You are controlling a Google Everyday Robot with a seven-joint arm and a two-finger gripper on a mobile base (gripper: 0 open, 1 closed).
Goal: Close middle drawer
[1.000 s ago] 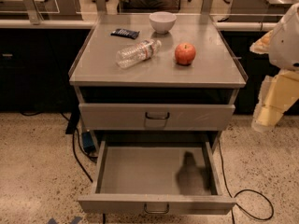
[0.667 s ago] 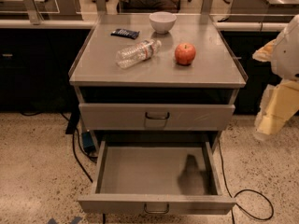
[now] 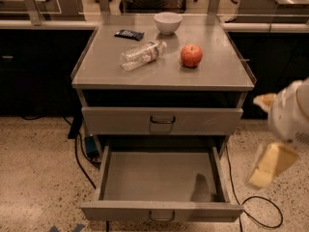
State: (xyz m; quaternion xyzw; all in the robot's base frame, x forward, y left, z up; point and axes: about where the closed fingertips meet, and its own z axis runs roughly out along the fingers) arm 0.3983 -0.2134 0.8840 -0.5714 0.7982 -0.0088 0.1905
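The middle drawer [image 3: 120, 210] stands pulled fully out below the table's [image 3: 227, 76] front edge, its grey tray bare and its low front panel nearest the camera. Above it the taller-fronted drawer [image 3: 203, 121] sits flush and shut. The pincer [image 3: 263, 137] hangs off the table's front right corner, beside the open drawer's right side and clear of it. Its two cream fingers [image 3: 273, 162] stand apart with nothing between them. On top, a white bowl [image 3: 168, 22] sits at the middle of the back edge and a dark flat packet [image 3: 129, 34] lies toward the back left corner. A plastic water bottle [image 3: 143, 55] lies on its side mid-table, with a red apple [image 3: 191, 55] just right of it. Speckled floor [image 3: 38, 178] lies open left of the drawer – a black cable [image 3: 263, 224] loops on it at the right.
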